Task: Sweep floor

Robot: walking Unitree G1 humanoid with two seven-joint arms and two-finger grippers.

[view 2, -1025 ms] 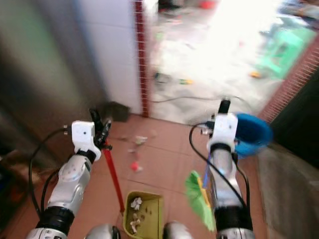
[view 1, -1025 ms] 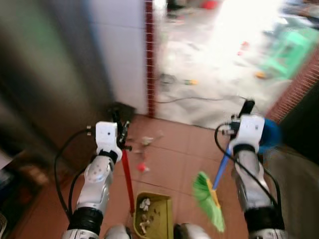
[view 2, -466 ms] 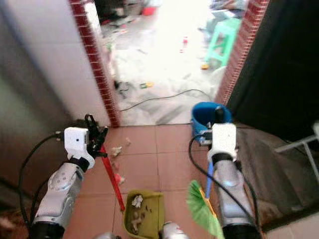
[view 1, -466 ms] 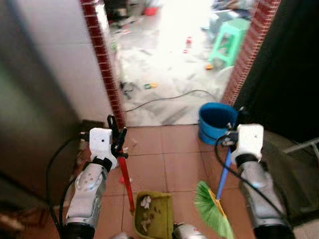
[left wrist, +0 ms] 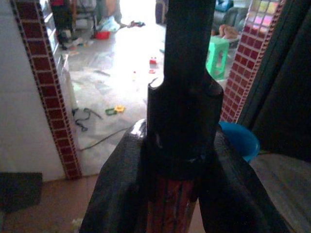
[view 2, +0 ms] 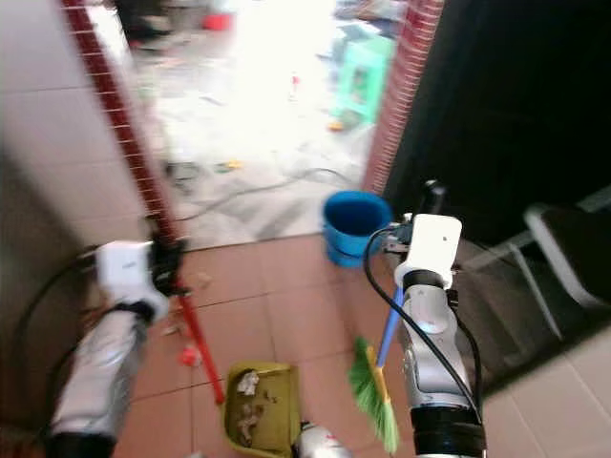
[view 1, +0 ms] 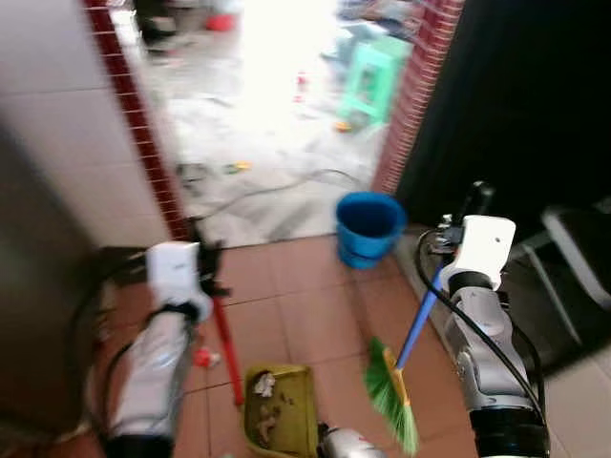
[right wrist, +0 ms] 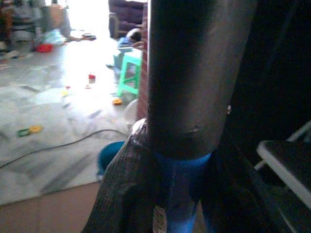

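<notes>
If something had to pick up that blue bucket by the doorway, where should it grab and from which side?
Grip the blue bucket by its open top rim, coming from above. It stands upright, mouth up, with bare tile on its near side; no handle can be made out in these blurred views.

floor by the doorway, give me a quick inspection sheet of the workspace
surface: terracotta tile floor, bits of litter near the left wall; pale floor beyond the doorway.
job's things: yellow-green dustpan with scraps inside, on a red handle; green broom on a blue handle.
clutter: blue bucket at the threshold, small red scrap by the dustpan handle.
grippers: left gripper shut on the red handle; right gripper shut on the blue handle.
cables: a cord trails across the pale floor.
surroundings: brick-trimmed doorway, green stool, scattered small items beyond.
</notes>
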